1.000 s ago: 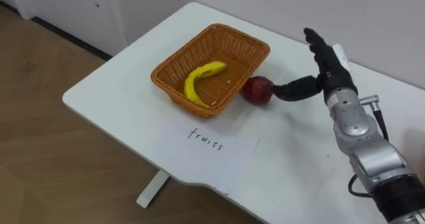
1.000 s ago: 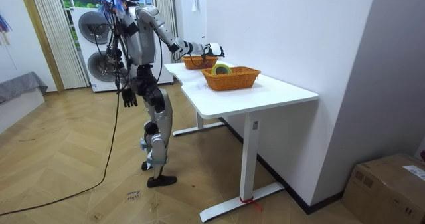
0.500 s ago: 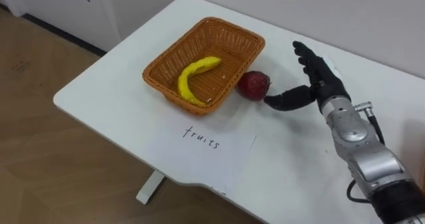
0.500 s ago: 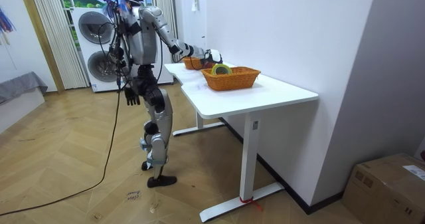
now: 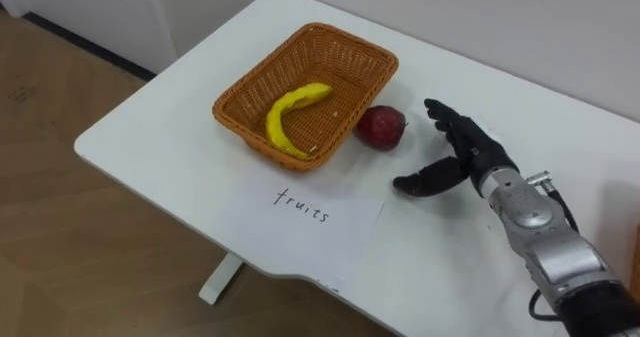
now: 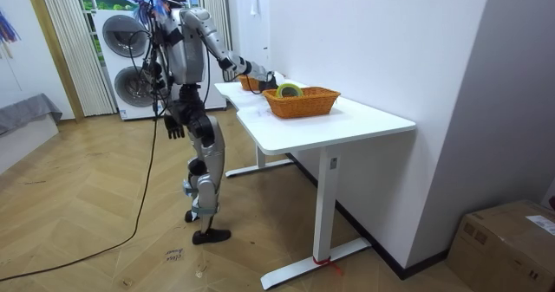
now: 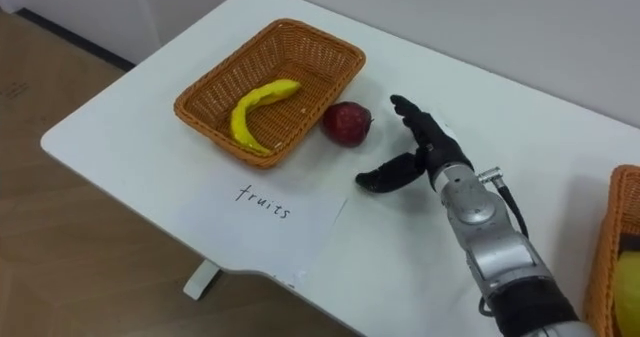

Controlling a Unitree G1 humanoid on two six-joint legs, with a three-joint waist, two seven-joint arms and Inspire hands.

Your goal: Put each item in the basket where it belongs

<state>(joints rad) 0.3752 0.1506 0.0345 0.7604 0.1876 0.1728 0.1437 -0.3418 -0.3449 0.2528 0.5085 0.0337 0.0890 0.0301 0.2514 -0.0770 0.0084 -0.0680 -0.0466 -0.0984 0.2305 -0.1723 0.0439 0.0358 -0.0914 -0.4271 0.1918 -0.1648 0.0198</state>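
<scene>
The white worktop (image 5: 160,127) carries an orange-brown woven wicker basket (image 5: 350,72) at its far left, set at an angle to the worktop edge. A yellow curved banana (image 5: 277,117) lies inside this basket, along its left half. A dark red apple (image 5: 381,127) rests on the worktop outside the basket, just beside the basket's right wall; whether the two touch cannot be told. A white paper sheet with handwritten lettering (image 5: 300,212) lies flat on the worktop, near of the basket and close to the near edge. The right hand (image 5: 470,157) is to the right of the apple and slightly nearer, apart from it. This hand is released and grasps nothing: its fingers are straight and point towards the far left, and its thumb is spread out to the left. In the room view, a second orange-brown wicker basket (image 6: 303,104) stands on the same worktop, well apart from the first and on the room view's right of it. It holds a yellow-green rounded item (image 6: 290,88) whose kind cannot be told. The robot stands upright on a wooden floor at the worktop's side, its right arm extended over the surface. The left hand (image 6: 171,129) hangs beside the robot's hip, and it is open.
</scene>
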